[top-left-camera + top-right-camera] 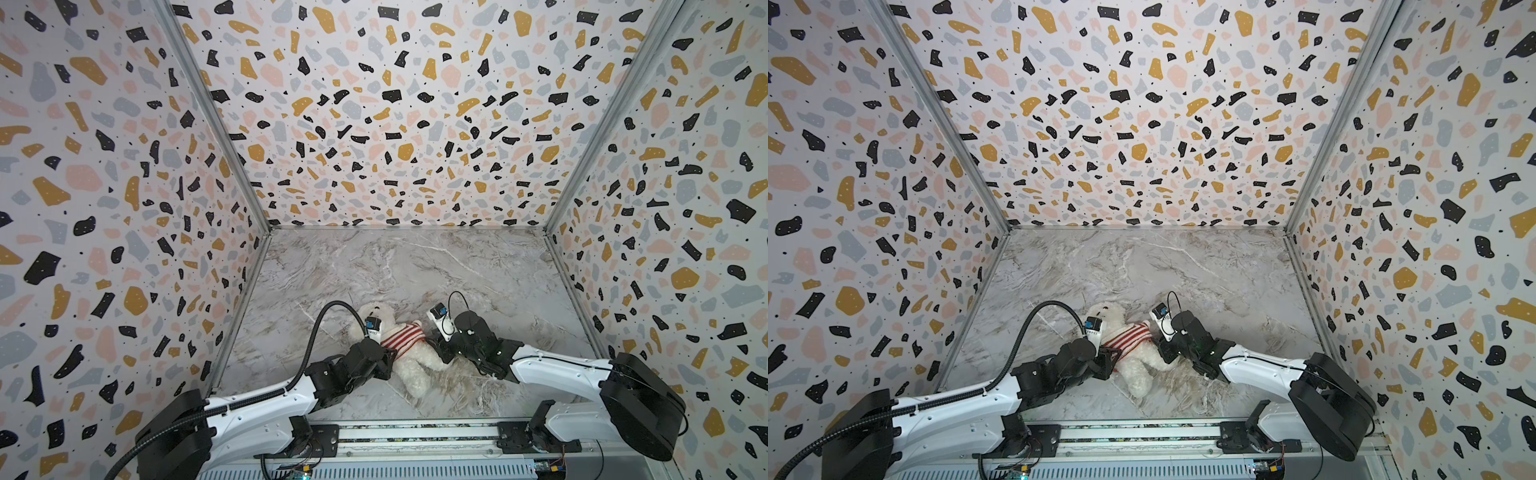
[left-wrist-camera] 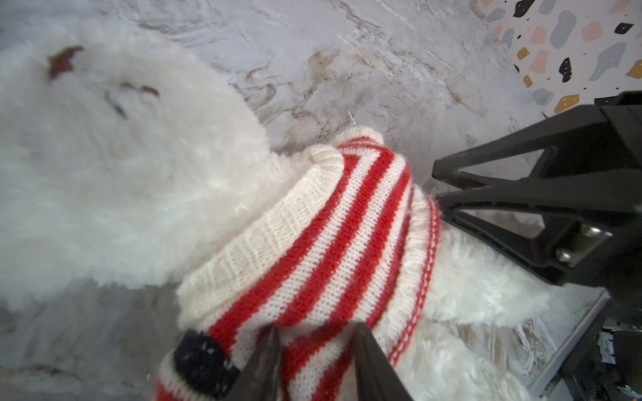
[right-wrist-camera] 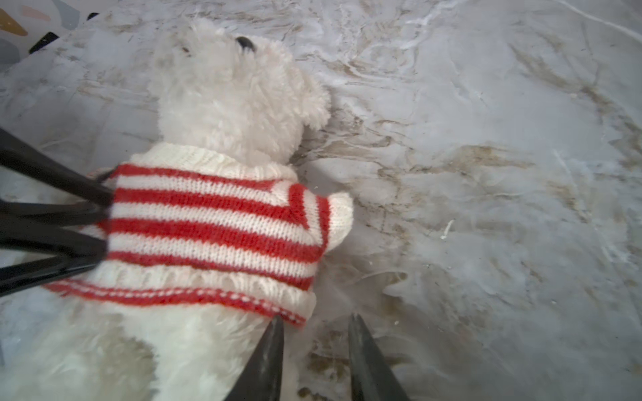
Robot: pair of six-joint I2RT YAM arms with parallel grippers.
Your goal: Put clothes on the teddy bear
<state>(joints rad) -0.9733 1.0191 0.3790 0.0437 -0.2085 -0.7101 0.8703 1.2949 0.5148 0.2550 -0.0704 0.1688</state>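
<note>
Lying on the marble tabletop (image 1: pixel 415 266) near its front edge: teddy bear (image 1: pixel 415 372), head angled far-left, striped sweater (image 1: pixel 401 334) around the torso. Pinching a puckered fold of that sweater with the left gripper (image 2: pixel 316 333). Right gripper (image 3: pixel 316 323) spread, empty, one finger touching the hem.

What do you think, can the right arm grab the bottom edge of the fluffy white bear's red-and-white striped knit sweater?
Probably yes: the open right gripper sits at the sweater hem, nothing blocking it.
</note>
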